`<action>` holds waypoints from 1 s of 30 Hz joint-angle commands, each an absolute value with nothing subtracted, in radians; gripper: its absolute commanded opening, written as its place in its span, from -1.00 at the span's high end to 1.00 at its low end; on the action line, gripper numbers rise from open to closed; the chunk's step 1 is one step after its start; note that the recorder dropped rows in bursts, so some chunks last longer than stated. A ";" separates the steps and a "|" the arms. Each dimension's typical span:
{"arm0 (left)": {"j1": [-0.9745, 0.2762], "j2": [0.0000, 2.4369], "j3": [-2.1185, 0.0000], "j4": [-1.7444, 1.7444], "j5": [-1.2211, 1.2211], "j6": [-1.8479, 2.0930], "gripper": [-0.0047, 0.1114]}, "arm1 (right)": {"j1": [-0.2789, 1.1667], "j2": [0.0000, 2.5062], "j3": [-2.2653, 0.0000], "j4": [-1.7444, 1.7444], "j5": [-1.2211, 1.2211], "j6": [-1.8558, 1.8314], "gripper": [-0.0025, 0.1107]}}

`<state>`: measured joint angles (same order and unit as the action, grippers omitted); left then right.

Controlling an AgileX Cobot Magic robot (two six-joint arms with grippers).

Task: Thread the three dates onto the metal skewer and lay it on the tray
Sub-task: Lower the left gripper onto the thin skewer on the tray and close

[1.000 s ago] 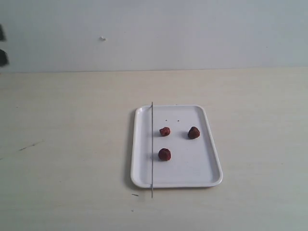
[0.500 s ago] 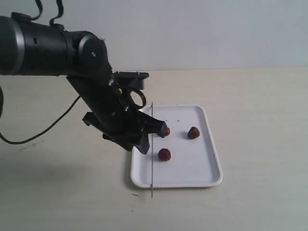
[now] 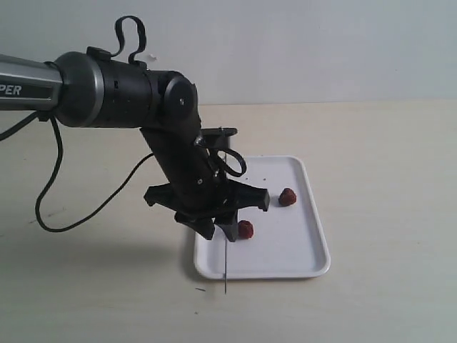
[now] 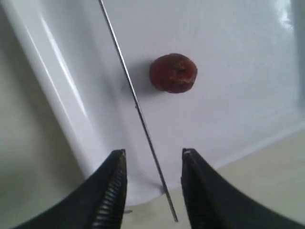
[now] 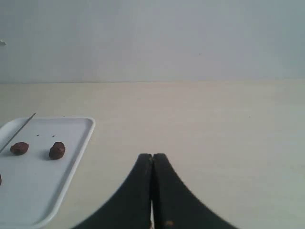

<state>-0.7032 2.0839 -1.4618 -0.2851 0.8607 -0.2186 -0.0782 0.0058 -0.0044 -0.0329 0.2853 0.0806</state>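
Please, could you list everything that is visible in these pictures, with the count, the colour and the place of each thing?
tray: one, white, on the table
dates: three, dark reddish-brown, loose on the tray
metal skewer: one, grey, along the tray's left part, near end past the rim
table: one, pale beige, under everything
cable: one, black, trailing over the table
left gripper: one, black, fingers open on either side of the skewer
right gripper: one, black, fingers shut, over bare table beside the tray

Skewer (image 3: 225,264) mid-length hidden behind left tool (image 3: 218,234), a date (image 5: 0,180) cut by the frame edge — tray (image 5: 81,138) likewise.
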 commanded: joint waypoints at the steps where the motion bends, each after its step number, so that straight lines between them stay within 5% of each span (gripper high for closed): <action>1: -0.707 2.106 -1.467 -0.285 0.799 -0.247 0.24 | -0.084 0.000 0.000 -0.033 0.284 0.081 0.96; 30: -0.707 2.155 -1.467 -0.291 0.736 -0.300 0.24 | -0.084 0.000 0.000 -0.033 0.284 0.081 0.96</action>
<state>-0.7032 2.1576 -1.4633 -0.2871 0.7340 -0.2875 -0.0782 0.0058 -0.0044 -0.0329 0.2853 0.0806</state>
